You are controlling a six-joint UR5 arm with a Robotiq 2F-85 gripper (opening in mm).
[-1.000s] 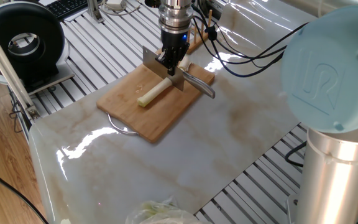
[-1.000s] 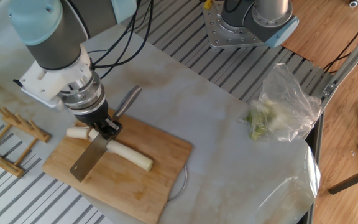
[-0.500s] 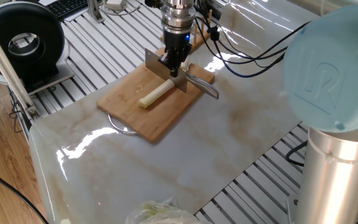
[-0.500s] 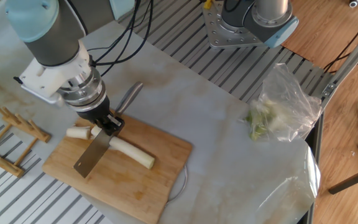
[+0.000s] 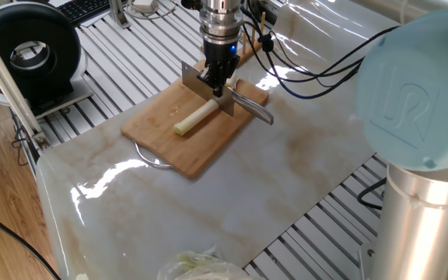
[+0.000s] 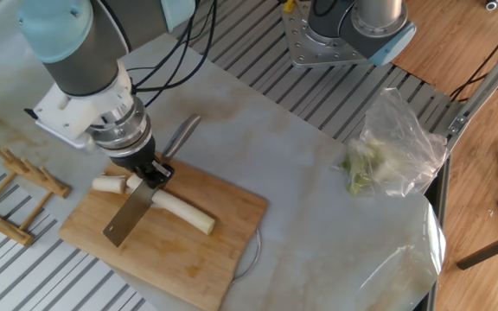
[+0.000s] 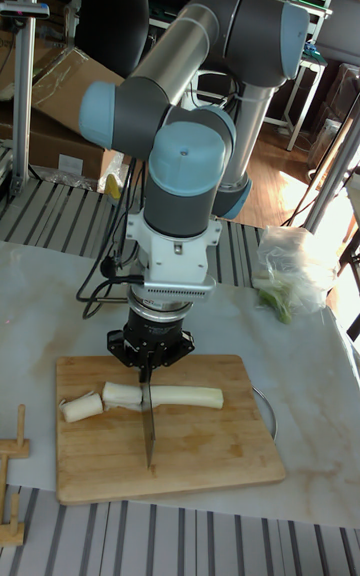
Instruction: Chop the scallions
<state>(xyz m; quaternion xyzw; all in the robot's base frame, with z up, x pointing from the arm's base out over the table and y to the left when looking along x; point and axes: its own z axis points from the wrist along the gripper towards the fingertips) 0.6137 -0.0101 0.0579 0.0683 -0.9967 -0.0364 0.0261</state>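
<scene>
Black, the gripper [image 6: 150, 173] points straight down over the wooden cutting board [image 6: 188, 250], its two fingers clamped on the blade of a knife [image 7: 148, 416]. In the tall fixed view the steel blade stands on edge and runs from the gripper toward 6 o'clock, crossing the long scallion stalk [image 7: 175, 396], which lies across the board from 9 to 3 o'clock. Whether the edge is pressed into the stalk or only resting against it cannot be told. A short cut scallion chunk [image 7: 82, 407] lies on the board at 9 o'clock from the blade, slightly apart from the stalk's near end. In the other fixed view the same chunk [image 6: 109, 183] sits at 9 o'clock from the gripper, while the stalk [image 6: 184, 214] stretches away toward 4 o'clock and ends in a pale cut face. The board rests on a marble-patterned sheet [image 6: 318, 225] that covers the slatted table. Well apart from the board, at 3 o'clock in that view, a clear plastic bag of leafy greens [image 6: 387, 151] lies near the sheet's edge. A small wooden rack [image 6: 11, 186] stands at 9 o'clock, just off the board's corner.
</scene>
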